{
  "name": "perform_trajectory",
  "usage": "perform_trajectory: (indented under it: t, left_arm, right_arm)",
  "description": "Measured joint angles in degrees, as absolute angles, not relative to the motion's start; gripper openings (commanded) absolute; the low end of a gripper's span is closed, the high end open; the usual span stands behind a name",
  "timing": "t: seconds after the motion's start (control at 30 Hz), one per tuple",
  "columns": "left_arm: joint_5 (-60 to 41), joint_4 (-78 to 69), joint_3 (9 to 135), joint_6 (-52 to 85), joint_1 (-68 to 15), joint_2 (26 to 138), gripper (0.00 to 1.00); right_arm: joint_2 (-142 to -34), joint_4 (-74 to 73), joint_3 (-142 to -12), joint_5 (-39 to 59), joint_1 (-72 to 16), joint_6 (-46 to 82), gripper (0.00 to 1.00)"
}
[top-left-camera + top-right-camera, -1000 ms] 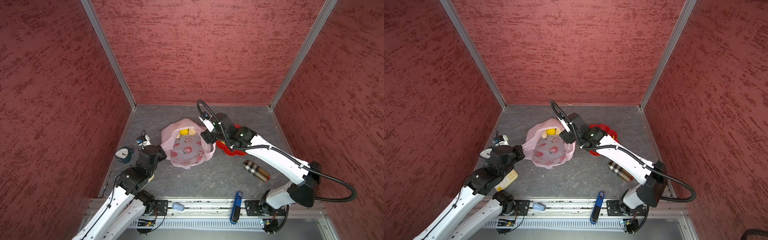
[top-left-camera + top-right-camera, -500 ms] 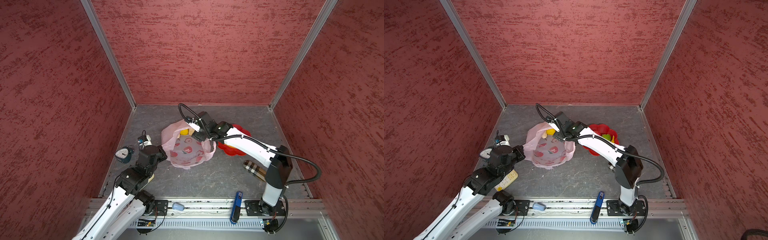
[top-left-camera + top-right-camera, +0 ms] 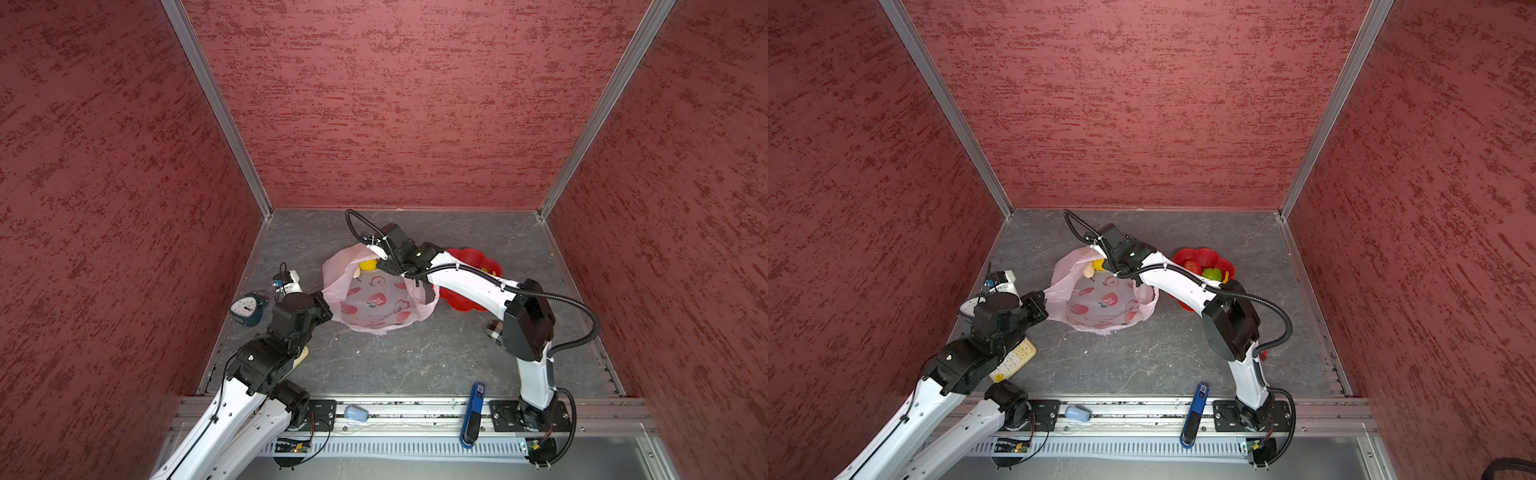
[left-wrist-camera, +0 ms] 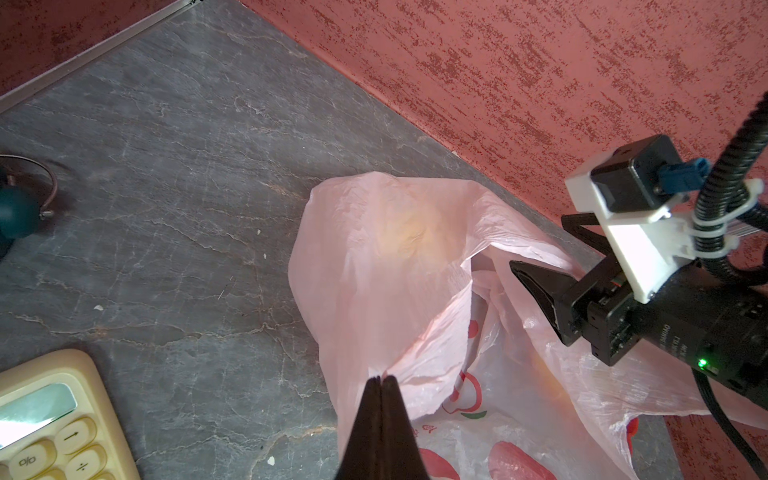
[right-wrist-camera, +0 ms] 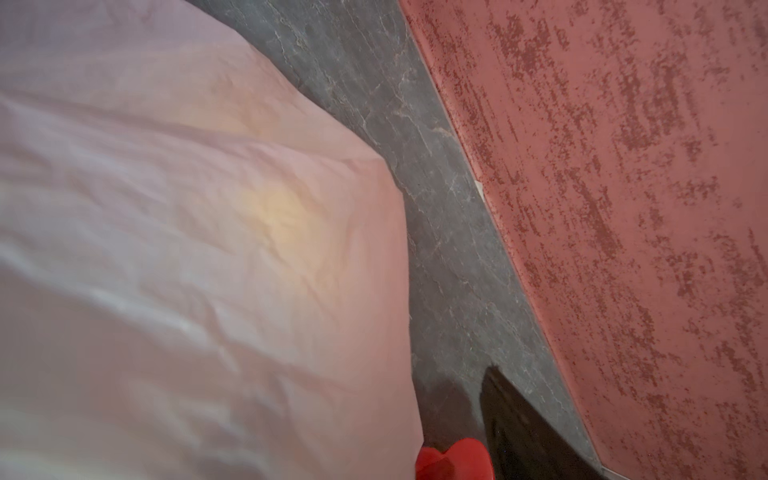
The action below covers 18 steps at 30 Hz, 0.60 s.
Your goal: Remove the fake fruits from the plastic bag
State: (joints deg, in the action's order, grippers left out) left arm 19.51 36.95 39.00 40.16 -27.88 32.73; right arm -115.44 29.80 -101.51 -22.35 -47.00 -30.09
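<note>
Left arm (image 3: 253, 365) stretched low toward plastic bag (image 3: 376, 307) from its left. Left gripper (image 4: 382, 380) pinched tight on the bag's rim film. Right arm (image 3: 469, 286) arcs over the bag's right side, elbow raised. Right gripper (image 4: 540, 243) at the bag's mouth, 2 jaws apart.

High from front edge, I get both top views: steep look down into booth of red textured walls (image 3: 395, 104), far, whole grey stone-patterned tabletop (image 3: 374, 357) in frame. Left wrist view: low, close, looks past left gripper (image 4: 381, 379) at thin pale pink translucent plastic bag (image 4: 374, 270). Right wrist view: very near same bag (image 5: 166, 249), blurred. All four share bag.
</note>
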Motion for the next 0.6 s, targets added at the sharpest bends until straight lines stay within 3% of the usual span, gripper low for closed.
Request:
perform_trajectory:
  t: [0.13,0.23,0.6]
  left_arm:
    - [18.9,36.23,38.87,40.18,-27.35,33.26,0.04]
    - [18.31,35.51,38.46,40.21,-27.14,33.67,0.04]
    - [18.06,31.55,37.41,40.47,-26.63,34.59,0.04]
  right_arm:
    - [-115.52,27.33,-101.47,-22.83,-46.26,-31.11,0.25]
    - [-115.48,23.9,-100.84,-23.33,-46.15,-31.48,0.16]
    - [-105.19,9.5,-86.04,-24.03,-48.47,-33.08,0.07]
